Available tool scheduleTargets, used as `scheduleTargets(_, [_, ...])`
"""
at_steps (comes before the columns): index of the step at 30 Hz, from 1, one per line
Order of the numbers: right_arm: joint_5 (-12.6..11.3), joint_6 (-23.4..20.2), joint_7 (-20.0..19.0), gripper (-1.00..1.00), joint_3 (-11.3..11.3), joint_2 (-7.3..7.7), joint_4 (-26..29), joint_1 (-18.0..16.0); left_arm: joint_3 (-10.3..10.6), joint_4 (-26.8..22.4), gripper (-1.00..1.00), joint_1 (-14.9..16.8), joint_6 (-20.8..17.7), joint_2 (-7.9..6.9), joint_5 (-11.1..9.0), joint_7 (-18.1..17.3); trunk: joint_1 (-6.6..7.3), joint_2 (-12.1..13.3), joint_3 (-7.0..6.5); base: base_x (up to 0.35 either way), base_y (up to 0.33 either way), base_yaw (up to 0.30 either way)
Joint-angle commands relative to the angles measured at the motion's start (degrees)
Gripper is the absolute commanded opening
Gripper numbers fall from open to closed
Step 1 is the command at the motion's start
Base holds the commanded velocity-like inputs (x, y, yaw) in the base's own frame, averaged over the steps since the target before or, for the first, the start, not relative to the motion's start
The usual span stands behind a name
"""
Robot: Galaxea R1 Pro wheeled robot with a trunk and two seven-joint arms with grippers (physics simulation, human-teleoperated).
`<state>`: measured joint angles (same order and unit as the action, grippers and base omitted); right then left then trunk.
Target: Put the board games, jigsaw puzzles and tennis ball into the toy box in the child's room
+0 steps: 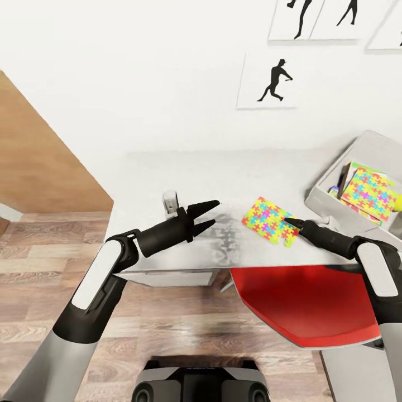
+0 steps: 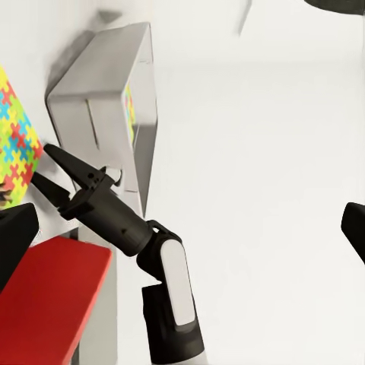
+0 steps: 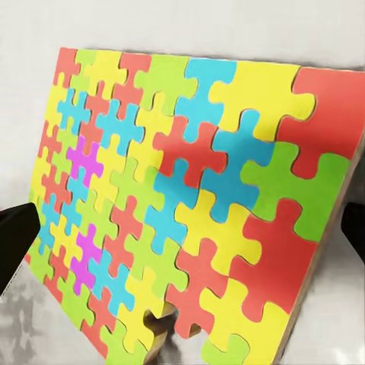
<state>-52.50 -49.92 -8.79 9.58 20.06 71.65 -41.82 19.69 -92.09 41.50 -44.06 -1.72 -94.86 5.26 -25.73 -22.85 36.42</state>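
Multicoloured interlocking pieces on jigsaw puzzle [image 1: 269, 220], light-grey toy box [image 1: 357, 153] and table [image 1: 184, 173], red on perhaps a chair [image 1: 304, 304].

No text, label, brand or number can be read anywhere: the jigsaw puzzle [image 1: 269, 220] on the table [image 1: 167, 173] carries only coloured interlocking pieces, the wall prints [image 1: 274, 81] show plain black player silhouettes, and the boxes in the toy box [image 1: 329, 205] are too blurred

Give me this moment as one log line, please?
right gripper: open at puzzle edge on table | left gripper: open, idle | toy box: holds another puzzle
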Motion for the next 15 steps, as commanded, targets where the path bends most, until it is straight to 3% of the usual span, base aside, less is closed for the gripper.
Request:
scheduleTargets(1, [0.5,-0.3,-0.5,1.00,0.0,0.00,-5.6,0.0,0.1,0.0,1.00,0.1,-0.1,-0.01,-0.6,0.6,-0.05,-0.1,0.08,0.000,0.000,0.246])
scheduleTargets(15, [0.3,-0.3,-5.6,1.00,-0.1,0.51,-3.6,0.3,0.1,0.1,1.00,0.1,-0.1,0.04,-0.6,0.7,-0.05,-0.1,0.08,0.000,0.000,0.270])
